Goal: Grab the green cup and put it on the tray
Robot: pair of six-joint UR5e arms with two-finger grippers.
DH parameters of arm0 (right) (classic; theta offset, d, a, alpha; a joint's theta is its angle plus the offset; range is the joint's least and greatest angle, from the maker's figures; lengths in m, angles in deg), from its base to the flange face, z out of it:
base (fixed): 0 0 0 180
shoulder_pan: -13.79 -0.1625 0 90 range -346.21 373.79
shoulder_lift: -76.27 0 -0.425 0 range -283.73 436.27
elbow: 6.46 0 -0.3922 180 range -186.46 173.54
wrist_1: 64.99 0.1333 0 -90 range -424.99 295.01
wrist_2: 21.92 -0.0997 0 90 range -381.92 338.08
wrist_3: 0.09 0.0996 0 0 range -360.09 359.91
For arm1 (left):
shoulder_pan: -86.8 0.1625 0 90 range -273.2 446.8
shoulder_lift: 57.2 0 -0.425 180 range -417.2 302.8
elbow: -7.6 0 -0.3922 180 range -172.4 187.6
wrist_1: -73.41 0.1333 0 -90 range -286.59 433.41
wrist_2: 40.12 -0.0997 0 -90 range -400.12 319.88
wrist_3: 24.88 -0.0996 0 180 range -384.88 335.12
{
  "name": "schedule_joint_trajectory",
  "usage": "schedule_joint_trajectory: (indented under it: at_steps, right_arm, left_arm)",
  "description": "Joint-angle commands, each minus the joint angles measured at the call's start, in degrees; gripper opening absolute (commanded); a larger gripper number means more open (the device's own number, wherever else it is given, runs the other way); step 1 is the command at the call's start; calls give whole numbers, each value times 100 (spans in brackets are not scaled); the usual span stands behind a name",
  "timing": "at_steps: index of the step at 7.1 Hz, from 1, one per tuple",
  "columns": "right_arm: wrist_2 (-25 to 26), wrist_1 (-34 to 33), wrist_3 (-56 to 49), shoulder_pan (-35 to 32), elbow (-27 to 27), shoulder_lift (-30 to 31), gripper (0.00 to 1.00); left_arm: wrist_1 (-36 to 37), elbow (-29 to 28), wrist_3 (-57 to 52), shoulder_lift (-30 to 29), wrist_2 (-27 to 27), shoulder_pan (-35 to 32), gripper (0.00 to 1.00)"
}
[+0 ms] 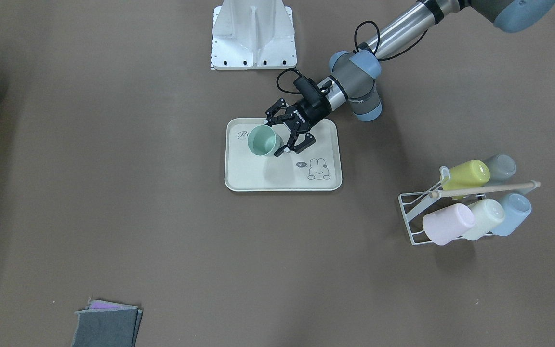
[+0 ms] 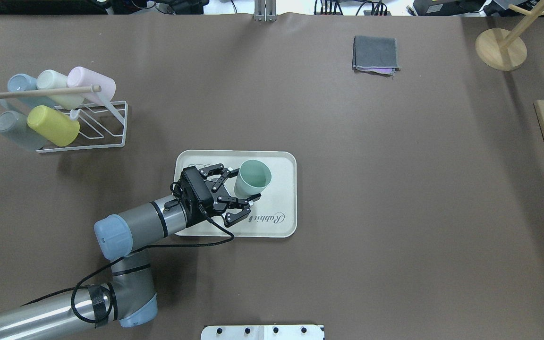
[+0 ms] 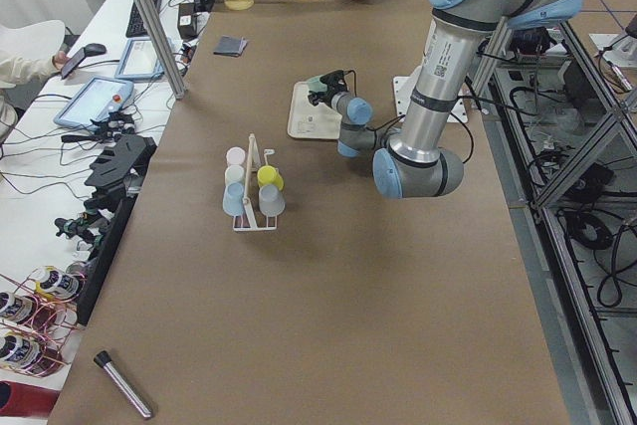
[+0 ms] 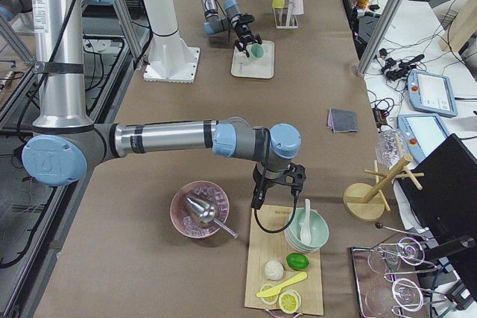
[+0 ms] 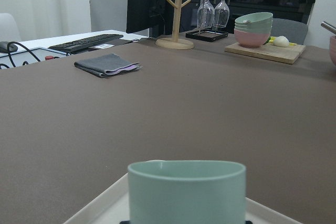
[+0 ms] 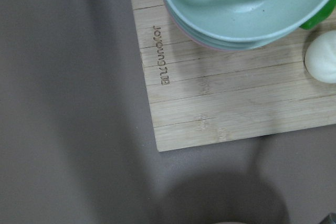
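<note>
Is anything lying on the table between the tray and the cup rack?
Nothing. The stretch of brown table between the tray and the cup rack is bare, as the overhead exterior and front-facing views both show.

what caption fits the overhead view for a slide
Green cup upright on the tray, left arm's jaws on either side of it.

Two arms, same build: polished silver tube links, dark grey joint housings, round pale-blue end caps.

Left arm (image 2: 144, 222): black cable (image 2: 191, 245) looped along outside, black tape band (image 2: 99, 304) on lower tube, black box (image 2: 195, 189) at wrist.

Left gripper (image 2: 242, 185): black linked fingers, white tip pads (image 1: 284, 151), small white lettering.

Right arm (image 4: 164, 139): logo on blue cap, black right gripper (image 4: 283, 176).

White base plate (image 1: 253, 36), row of black screws.
</note>
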Motion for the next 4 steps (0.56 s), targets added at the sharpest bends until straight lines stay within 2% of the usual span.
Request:
schedule_joint_trajectory:
  at_steps: [1, 4]
  right_arm:
    - [6, 2, 0, 0, -19, 22, 100]
    - [-3, 2, 0, 0, -45, 13, 100]
  left_arm:
    - [-27, 0, -29, 12, -80, 72, 83]
    - [-28, 0, -29, 4, -81, 73, 83]
